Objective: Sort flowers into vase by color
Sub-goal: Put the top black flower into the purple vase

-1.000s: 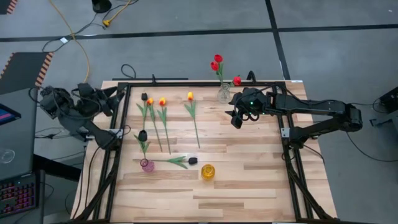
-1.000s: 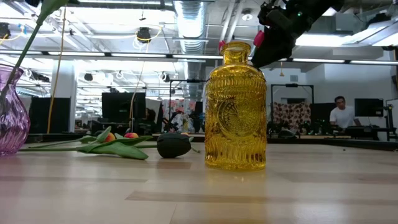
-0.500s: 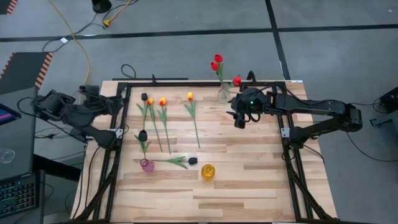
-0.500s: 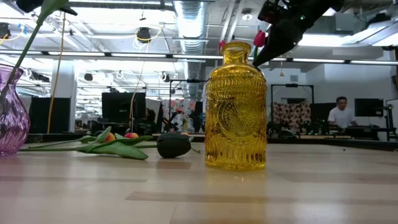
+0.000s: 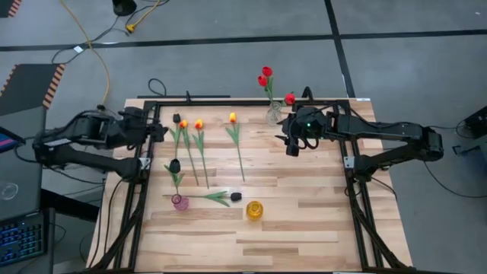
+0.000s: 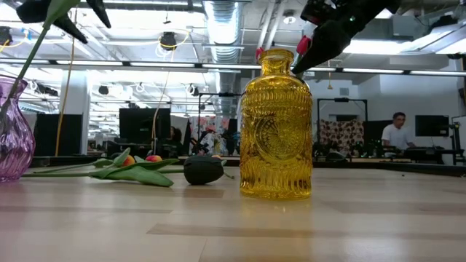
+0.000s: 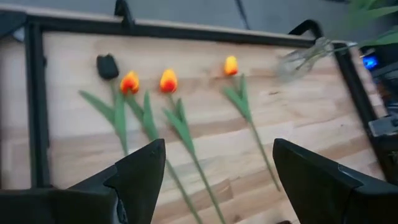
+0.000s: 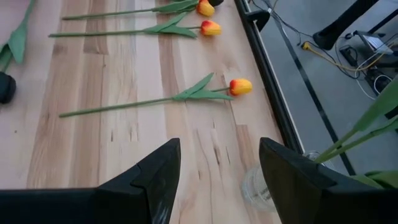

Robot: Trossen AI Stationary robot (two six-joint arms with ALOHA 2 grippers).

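Three yellow-orange tulips [image 5: 198,124] and a black tulip [image 5: 176,118] lie at the table's far left, heads toward the far edge. Another black tulip [image 5: 174,165] stands in the purple vase [image 5: 180,202]. A third black one [image 5: 236,196] lies beside the yellow vase [image 5: 254,210]. Red tulips [image 5: 266,72] stand in the clear vase [image 5: 274,116] at the far edge. My left gripper [image 5: 157,130] hangs open at the table's left edge, facing the lying tulips [image 7: 168,81]. My right gripper [image 5: 292,146] hangs open just right of the clear vase [image 8: 258,186], above the table.
A black frame [image 5: 228,102] runs around the tabletop. Bare wood lies from the yellow vase [image 6: 276,124] toward the near edge and the right side. Cables lie on the floor beyond the far edge. A person [image 6: 397,131] sits far off in the room.
My left arm has swung round from outside the table's left edge toward the lying tulips, so its open gripper now faces the table. My right gripper has rolled a little at the wrist without leaving its place. No flower has moved.
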